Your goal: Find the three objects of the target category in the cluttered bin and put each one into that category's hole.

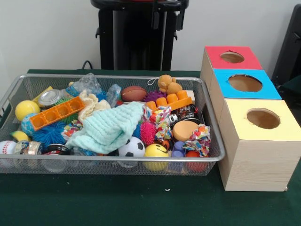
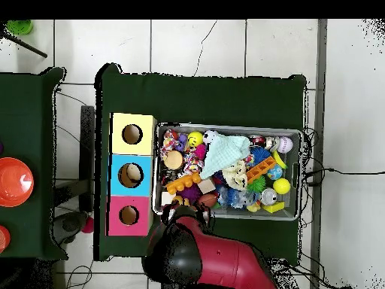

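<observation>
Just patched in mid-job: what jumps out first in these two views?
A wire mesh bin heaped with bright toys fills the table's middle, with a pale mint cloth draped over the heap's centre and a soccer ball and yellow smiley ball at its front edge. Beside the bin stand three wooden boxes with round holes, topped red, blue and yellow.

No words, brands or numbers are showing legibly on anything here. The small jars' labels (image 1: 29, 148) in the wire bin (image 1: 214, 141) are appearing too blurred to read.

Red arm (image 2: 225, 263) reaching over the bin's edge, its claw open.
</observation>
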`<state>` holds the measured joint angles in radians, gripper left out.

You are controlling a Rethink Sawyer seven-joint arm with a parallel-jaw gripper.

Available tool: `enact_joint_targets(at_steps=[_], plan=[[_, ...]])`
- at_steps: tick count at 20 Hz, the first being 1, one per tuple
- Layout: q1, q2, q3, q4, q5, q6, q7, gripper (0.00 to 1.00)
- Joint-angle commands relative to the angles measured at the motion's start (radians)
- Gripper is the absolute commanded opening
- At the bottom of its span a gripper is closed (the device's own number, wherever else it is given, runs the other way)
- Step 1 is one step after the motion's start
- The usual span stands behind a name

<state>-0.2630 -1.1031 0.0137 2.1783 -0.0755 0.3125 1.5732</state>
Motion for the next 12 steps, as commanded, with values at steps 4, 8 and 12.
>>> enact_joint_targets(at_steps=[4,8,12], plan=[[-0.01,0.088,0.084,-0.006,-0.054,-0.069,0.094,1.0],[-0.034,0.113,0.109,0.013,-0.043,-0.093,0.104,1.0],[-0.051,0.121,0.129,0.002,-0.069,-0.082,0.069,1.0]])
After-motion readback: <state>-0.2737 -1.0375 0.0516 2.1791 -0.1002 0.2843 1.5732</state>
